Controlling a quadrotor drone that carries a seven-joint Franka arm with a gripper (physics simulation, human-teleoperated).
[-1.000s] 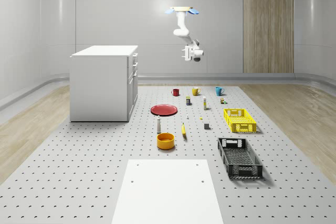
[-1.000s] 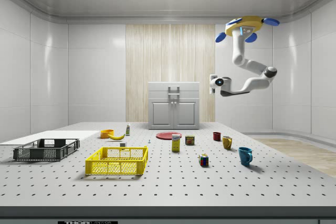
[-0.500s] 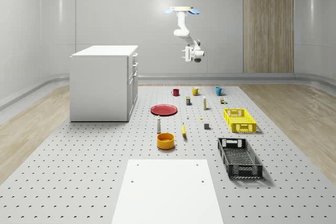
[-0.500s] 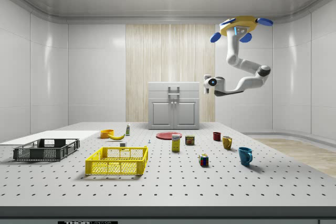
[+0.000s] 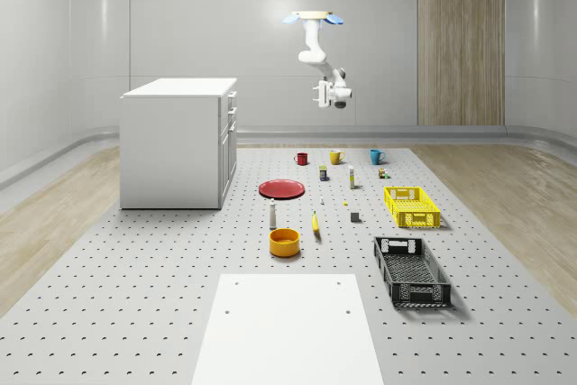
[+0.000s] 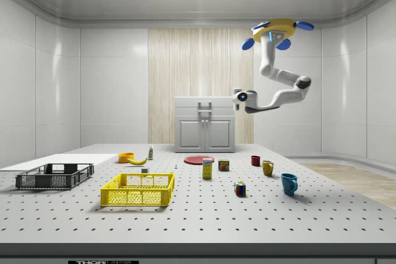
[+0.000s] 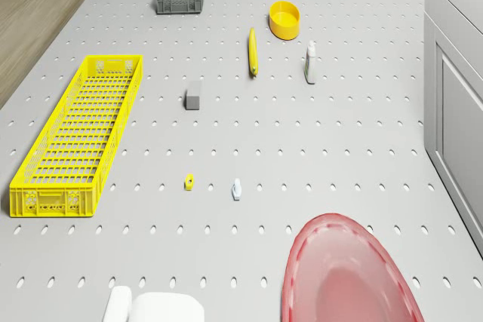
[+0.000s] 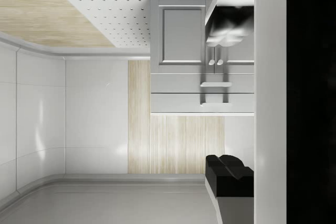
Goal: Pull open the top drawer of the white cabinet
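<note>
The white cabinet (image 5: pixel 176 143) stands on the pegboard table at the whole-scene view's left, its drawer fronts facing right. Its top drawer (image 6: pixel 205 103) is closed, with a bar handle (image 6: pixel 205 105) in the middle. The drone (image 5: pixel 313 17) hovers high over the table's far part, off the cabinet's drawer side. Its arm hangs down and bends toward the cabinet. My gripper (image 6: pixel 236 96) is open in mid-air at about drawer height, apart from the cabinet (image 6: pixel 205 125). The wrist view looks at the top drawer (image 8: pixel 178 103) between two spread fingertips (image 8: pixel 228 174).
A red plate (image 7: pixel 347 277) lies below the drone. A yellow crate (image 7: pixel 75 137), black crate (image 5: pixel 411 270), orange bowl (image 5: pixel 284 242), banana (image 7: pixel 253 50), bottle (image 7: pixel 310 62) and three mugs (image 6: pixel 267 167) are spread over the table. A white slab (image 5: pixel 290 326) lies at the front.
In the side view the drone, arm and gripper have moved left, toward the cabinet's front. The drawer has stayed closed.
</note>
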